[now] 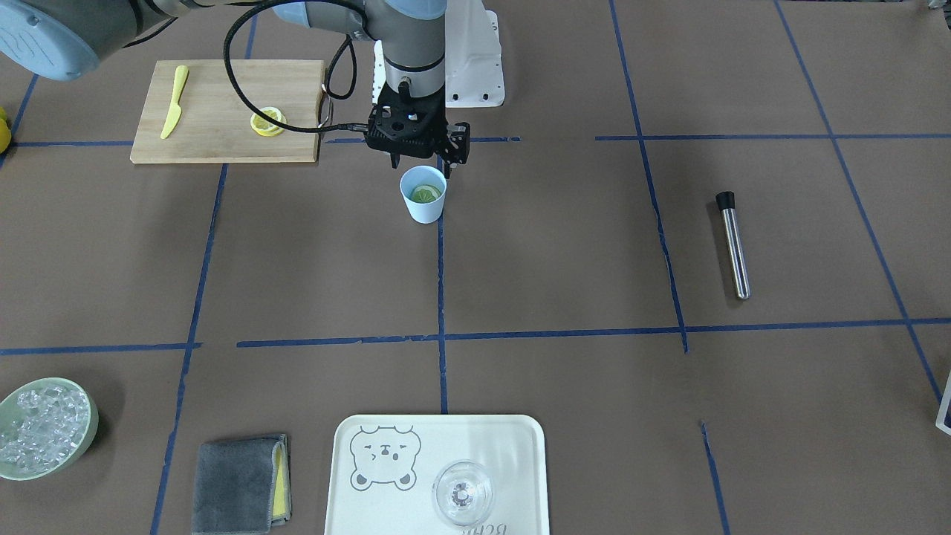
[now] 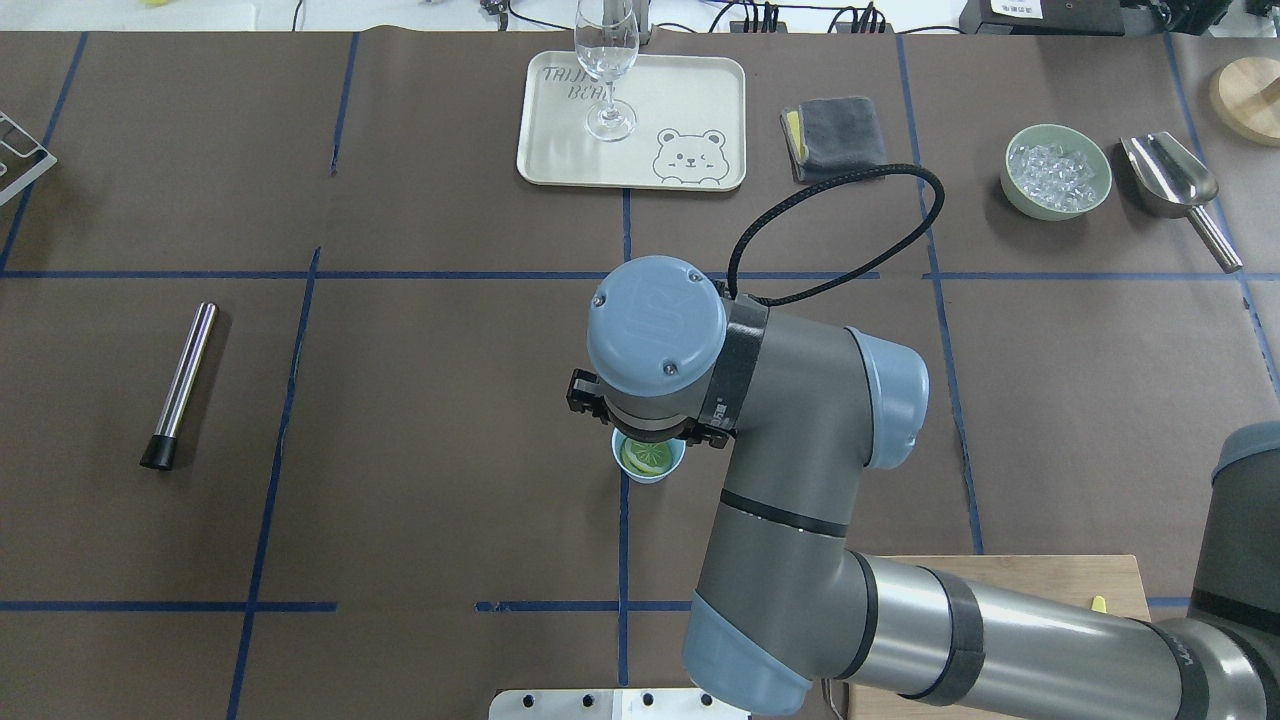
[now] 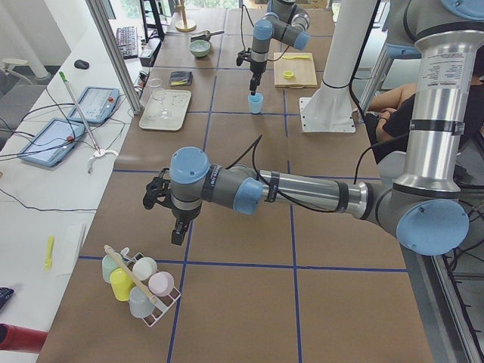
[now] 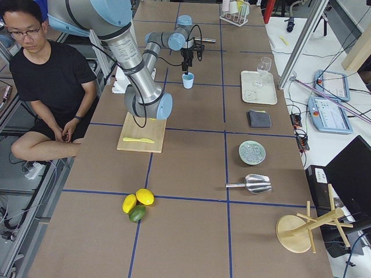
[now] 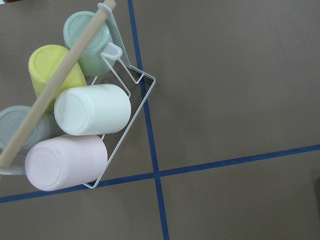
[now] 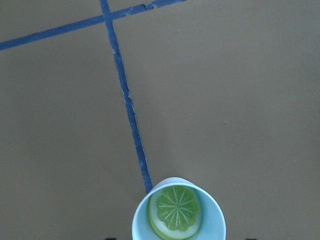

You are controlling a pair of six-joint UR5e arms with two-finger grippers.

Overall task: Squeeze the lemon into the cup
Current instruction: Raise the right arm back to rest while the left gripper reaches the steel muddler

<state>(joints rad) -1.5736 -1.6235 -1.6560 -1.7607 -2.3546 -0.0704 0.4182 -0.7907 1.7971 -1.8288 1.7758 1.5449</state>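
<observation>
The light-blue cup (image 1: 423, 210) stands on the brown table near its middle, on a blue tape line. A lime slice (image 1: 425, 195) lies flat inside it, also seen in the overhead view (image 2: 648, 457) and the right wrist view (image 6: 175, 211). My right gripper (image 1: 421, 165) hangs just above the cup's far rim, open and empty, its fingers spread wider than the cup. A lemon slice lies on the cutting board. My left gripper (image 3: 178, 236) shows only in the exterior left view, above a mug rack; I cannot tell whether it is open or shut.
A wooden cutting board (image 1: 215, 119) with a yellow knife (image 1: 174, 111) lies beside the right arm. A metal muddler (image 1: 734, 249), a tray (image 1: 513, 453) with a clear glass (image 1: 462, 493), a grey cloth (image 1: 238, 483) and a bowl of ice (image 1: 88, 438) stand around. A mug rack (image 5: 125, 125) is under the left wrist.
</observation>
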